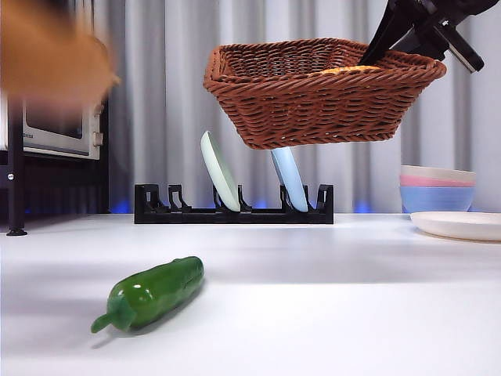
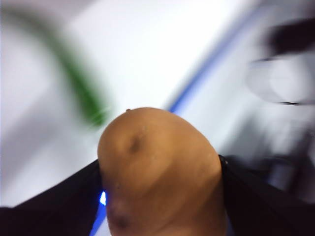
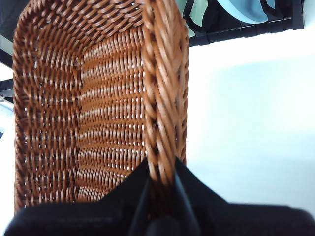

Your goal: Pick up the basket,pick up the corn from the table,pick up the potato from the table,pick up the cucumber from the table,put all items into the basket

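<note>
The brown wicker basket [image 1: 321,94] hangs tilted in the air at the upper right. My right gripper [image 3: 161,172] is shut on its braided rim [image 3: 165,88], and the arm comes in from the top right corner [image 1: 423,27]. A sliver of orange-yellow, the corn [image 1: 350,70], shows just over the rim inside the basket. High at the left, a motion-blurred tan potato [image 1: 47,51] is in the air. My left gripper [image 2: 158,164] is shut on the potato [image 2: 157,152]. The green cucumber [image 1: 153,294] lies on the white table [image 1: 352,313] at the front left, and shows as a green streak [image 2: 81,83] in the left wrist view.
A black dish rack [image 1: 233,211] with two upright plates stands at the back centre under the basket. Stacked bowls [image 1: 437,188] and a white plate [image 1: 458,225] sit at the right edge. A microwave [image 1: 59,129] stands at the left.
</note>
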Controlling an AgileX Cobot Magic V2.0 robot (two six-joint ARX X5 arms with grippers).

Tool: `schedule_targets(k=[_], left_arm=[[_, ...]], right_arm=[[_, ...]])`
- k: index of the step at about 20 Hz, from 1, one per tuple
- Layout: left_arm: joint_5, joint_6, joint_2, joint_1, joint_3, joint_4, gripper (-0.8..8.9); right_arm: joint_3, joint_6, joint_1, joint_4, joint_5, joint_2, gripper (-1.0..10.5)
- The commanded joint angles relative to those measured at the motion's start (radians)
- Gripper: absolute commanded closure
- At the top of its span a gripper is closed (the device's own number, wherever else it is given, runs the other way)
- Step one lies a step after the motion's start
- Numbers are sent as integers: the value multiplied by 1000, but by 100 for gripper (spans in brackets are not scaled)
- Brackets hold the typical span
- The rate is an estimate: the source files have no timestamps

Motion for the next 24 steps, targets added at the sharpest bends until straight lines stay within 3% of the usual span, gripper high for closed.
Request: schedule_targets(k=[1,5,7,9,12,14,21,22,24], left_arm=[[134,94,-44,-20,68,80,820],[90,-64,-69,-51,118,345,821],[-34,-162,-64,-72,118,482,821],[-224,-215,-42,-105,118,578,821],[-441,-220,14,-160,118,638,821],[-526,-220,60,-188,118,650,821],[-623,-209,190,-225,118,657,797],[-632,-209,197,-228,118,664,682],[-650,-211,199,-229,118,677,325]], right_arm=[[-2,6,8,7,-8,-11,959],[-2,6,29,-20,-8,-11,959],[-2,6,46,-30,-7,-11,959],[-2,6,68,-34,-4,-11,959],[-2,6,97,-34,0,-11,959],[-2,6,113,-34,2,-11,959],[-2,6,151,-39,74,-11,959],[-2,6,151,-39,72,-11,959],[-2,6,151,-44,74,-11,959]])
